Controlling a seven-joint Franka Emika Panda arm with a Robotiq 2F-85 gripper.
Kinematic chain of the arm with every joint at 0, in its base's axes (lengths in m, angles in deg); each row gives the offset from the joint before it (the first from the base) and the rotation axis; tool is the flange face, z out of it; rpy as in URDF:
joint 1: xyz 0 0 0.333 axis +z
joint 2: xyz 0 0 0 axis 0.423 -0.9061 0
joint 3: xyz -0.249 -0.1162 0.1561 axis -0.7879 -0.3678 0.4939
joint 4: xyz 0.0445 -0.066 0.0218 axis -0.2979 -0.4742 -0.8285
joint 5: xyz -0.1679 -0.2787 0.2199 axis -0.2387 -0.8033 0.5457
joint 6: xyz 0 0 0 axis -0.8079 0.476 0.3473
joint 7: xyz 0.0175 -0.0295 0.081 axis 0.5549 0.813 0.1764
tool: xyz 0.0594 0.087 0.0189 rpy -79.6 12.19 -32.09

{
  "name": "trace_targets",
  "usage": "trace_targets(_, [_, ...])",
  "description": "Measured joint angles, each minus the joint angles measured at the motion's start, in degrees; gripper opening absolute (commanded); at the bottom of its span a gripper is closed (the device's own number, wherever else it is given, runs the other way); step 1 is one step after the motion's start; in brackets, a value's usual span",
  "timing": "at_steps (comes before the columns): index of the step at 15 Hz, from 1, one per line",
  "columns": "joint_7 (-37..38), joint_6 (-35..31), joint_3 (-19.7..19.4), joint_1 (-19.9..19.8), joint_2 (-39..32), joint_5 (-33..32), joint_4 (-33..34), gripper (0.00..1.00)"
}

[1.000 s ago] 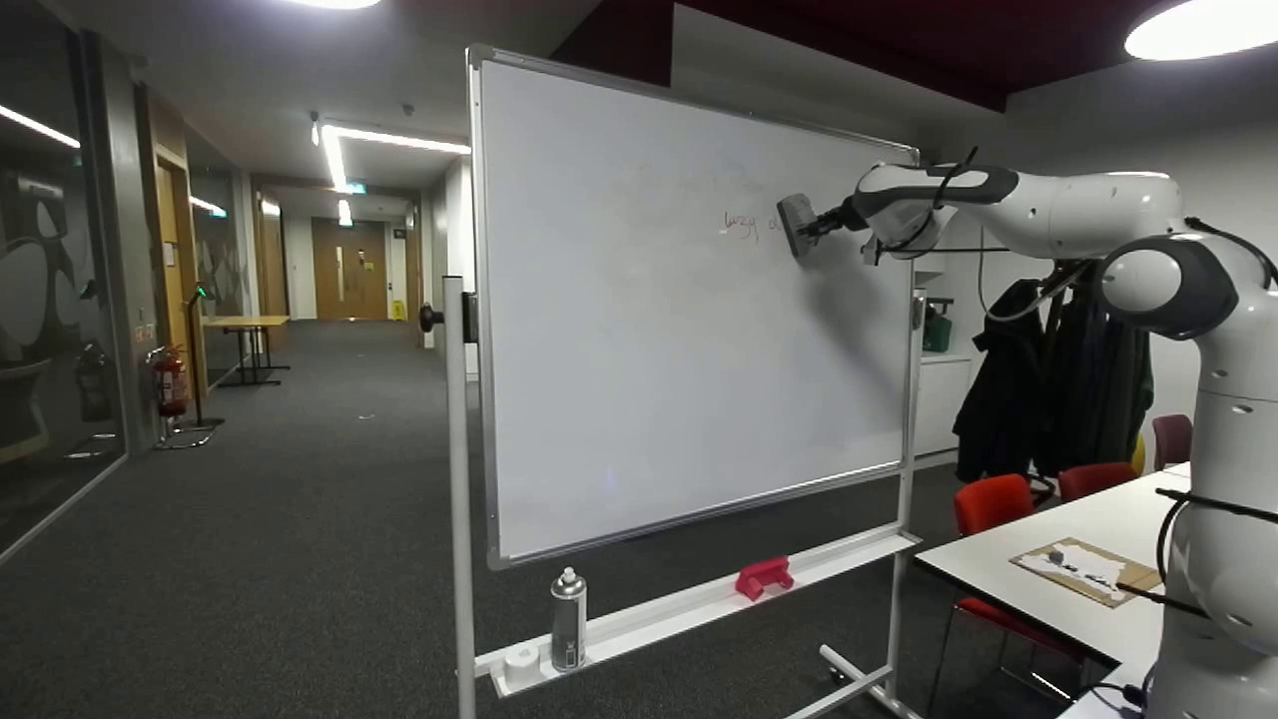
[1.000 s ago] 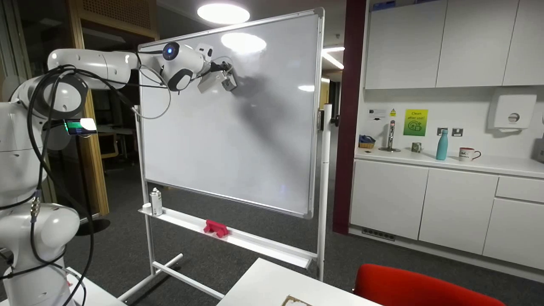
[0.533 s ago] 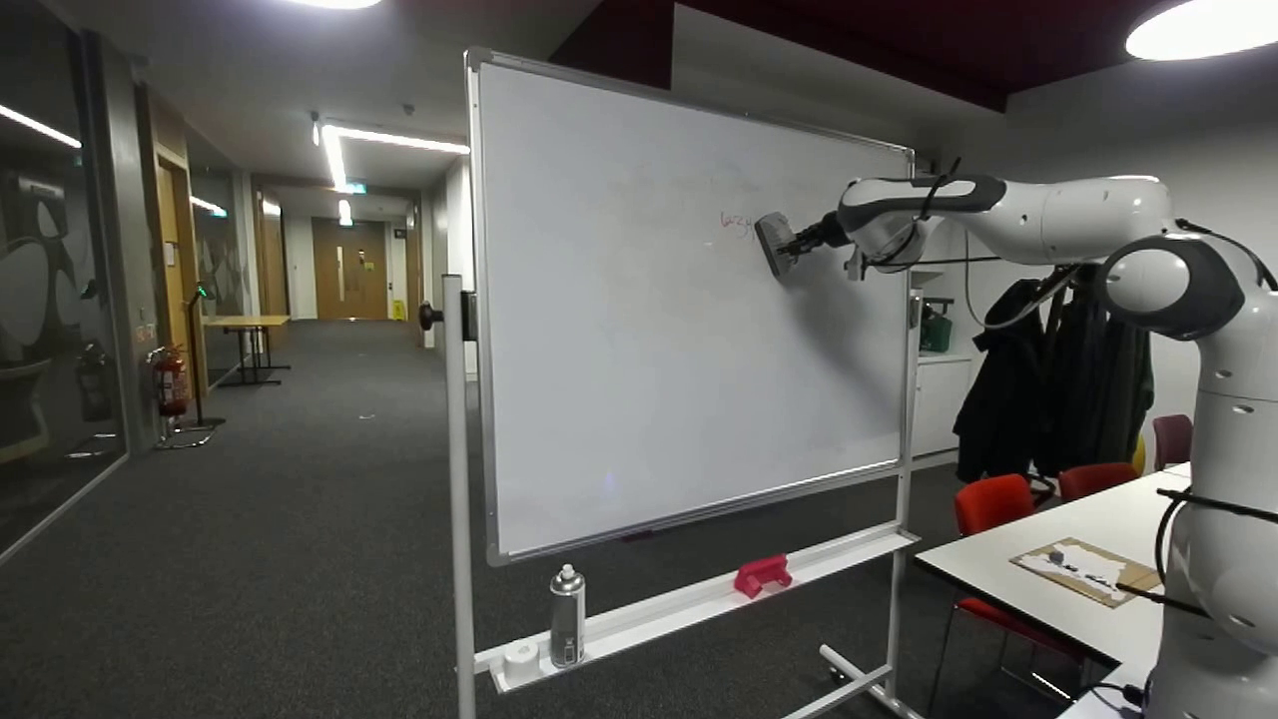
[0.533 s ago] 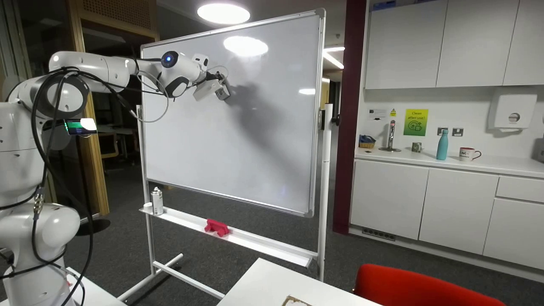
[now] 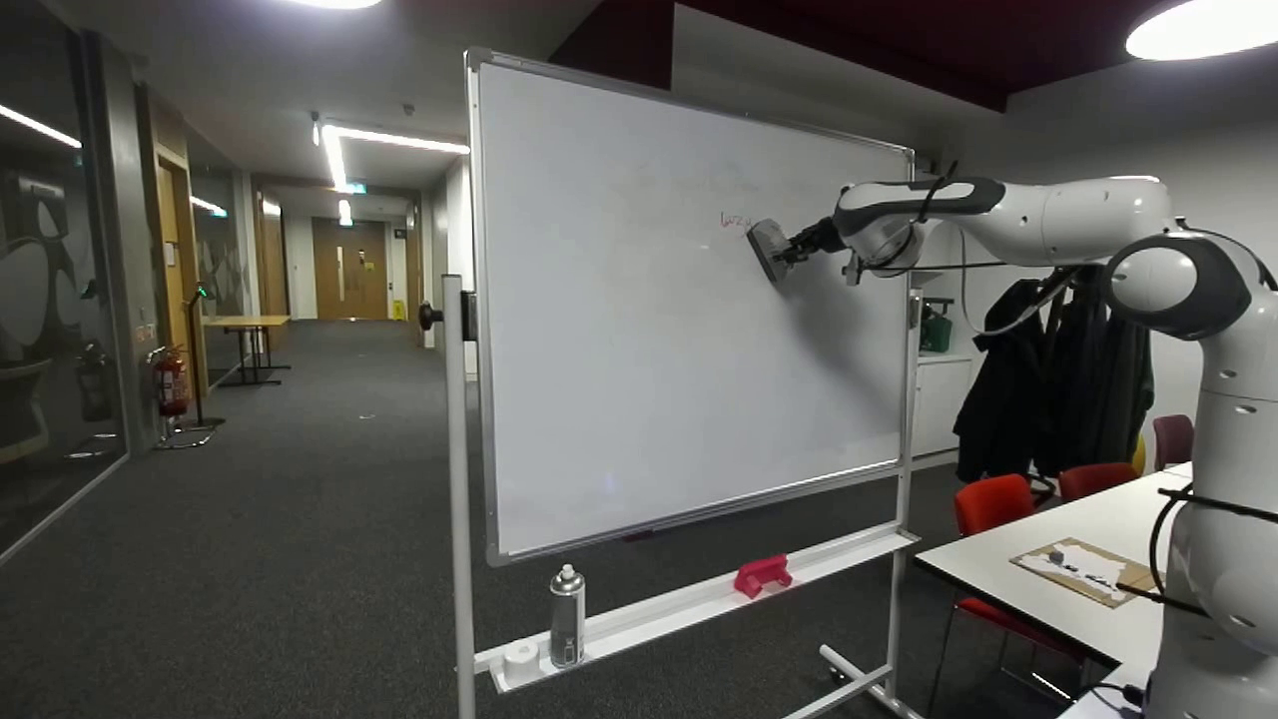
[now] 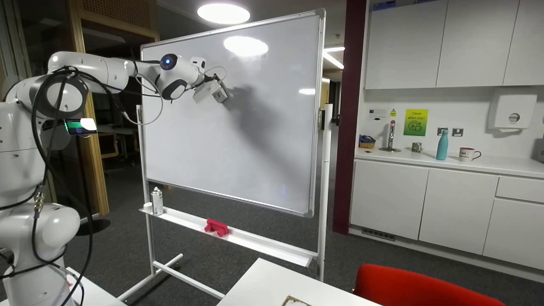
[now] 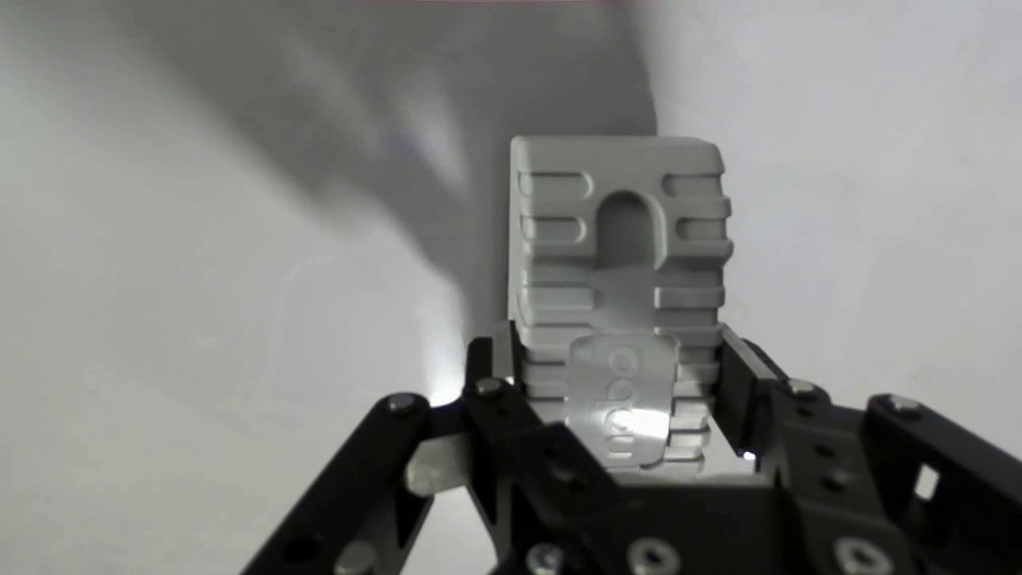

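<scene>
so, the gripper (image 7: 623, 351) is clamped across a grey eraser (image 7: 623, 303) — its fingers parted by just the block's width, pressed to the two long sides — gripping its lower half in the wrist view, where the long axis runs up and down the frame and the free end points to the top. in an exterior view the eraser sits right of centre in the upper half of the frame, slanting from upper left to lower right, against or very near the whiteboard (image 5: 619, 350); whether its face lies flat i cannot tell. what counts most, i'd judge, is where the red writing (image 5: 735, 220) lies: just beside the eraser's upper end, towards the upper left, with the gripper to the right, so the eraser stands between the two.
</scene>
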Motion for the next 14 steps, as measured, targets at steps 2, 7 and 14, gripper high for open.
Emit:
trace_targets(2, [-1.0, -0.2, 0.2, 0.0, 0.3, 0.0, -0.4, 0.34])
trace_targets(7, [-1.8, -0.3, 0.7, 0.1, 2.3, -0.1, -1.9, 0.34])
trace_targets(14, [-1.7, -0.3, 1.4, 0.4, 6.2, -0.1, -3.1, 0.34])
